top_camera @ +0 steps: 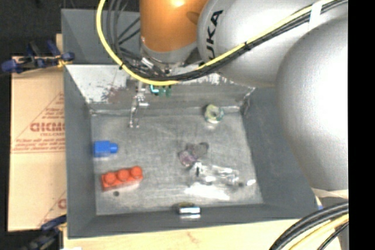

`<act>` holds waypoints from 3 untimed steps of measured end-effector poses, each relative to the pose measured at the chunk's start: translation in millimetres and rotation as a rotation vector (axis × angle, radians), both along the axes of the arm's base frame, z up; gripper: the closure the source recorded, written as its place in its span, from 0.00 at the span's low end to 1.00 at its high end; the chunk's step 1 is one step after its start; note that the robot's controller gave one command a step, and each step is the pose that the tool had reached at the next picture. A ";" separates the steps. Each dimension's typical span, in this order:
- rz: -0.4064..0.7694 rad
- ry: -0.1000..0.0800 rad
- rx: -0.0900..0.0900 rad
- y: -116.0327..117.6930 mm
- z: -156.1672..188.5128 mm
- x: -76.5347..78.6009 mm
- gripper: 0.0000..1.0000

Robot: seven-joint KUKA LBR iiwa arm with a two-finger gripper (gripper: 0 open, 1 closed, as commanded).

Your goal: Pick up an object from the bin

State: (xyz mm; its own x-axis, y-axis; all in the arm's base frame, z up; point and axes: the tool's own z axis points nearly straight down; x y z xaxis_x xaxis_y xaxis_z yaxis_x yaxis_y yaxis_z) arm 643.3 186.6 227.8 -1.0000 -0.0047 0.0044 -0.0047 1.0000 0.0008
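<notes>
While low, gripper [136, 109] beside back wall [99, 86]

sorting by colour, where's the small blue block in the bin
In the camera view the blue block lies on the bin floor by the left wall, just behind the red studded brick.

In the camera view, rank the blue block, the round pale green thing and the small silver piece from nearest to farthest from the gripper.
Measured from the gripper, at the bin's back left:
1. blue block, on the left side, nearer the front than the gripper.
2. round pale green thing, at the back right.
3. small silver piece, by the front wall, near the middle.
</notes>
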 end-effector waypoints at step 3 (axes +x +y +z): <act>0.047 -0.007 0.001 46.9 -149.0 -57.5 1.00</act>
